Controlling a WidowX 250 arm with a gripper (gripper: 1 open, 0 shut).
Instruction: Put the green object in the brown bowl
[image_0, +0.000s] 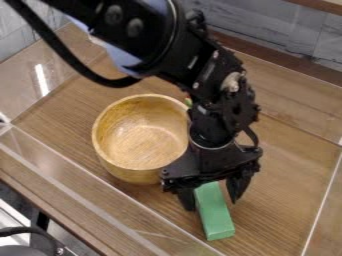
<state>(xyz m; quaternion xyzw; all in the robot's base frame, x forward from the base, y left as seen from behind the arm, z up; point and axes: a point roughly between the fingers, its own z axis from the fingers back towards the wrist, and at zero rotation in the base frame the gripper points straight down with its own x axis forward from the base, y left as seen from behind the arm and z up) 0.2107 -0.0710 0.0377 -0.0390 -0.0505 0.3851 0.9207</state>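
Note:
The green object (215, 214) is a flat matte green block lying on the wooden table, to the right of and nearer than the brown bowl (135, 137). My gripper (209, 189) points straight down over the block's far end, open, with one black finger on each side of it. The fingers (177, 192) sit low by the tabletop. The block's far end is hidden under the gripper. The round wooden bowl stands empty just left of the gripper.
A clear plastic wall (80, 190) runs along the near edge of the table and up the left side. The black arm (160, 50) reaches in from the upper left, above the bowl. A tiled wall (287, 30) stands behind.

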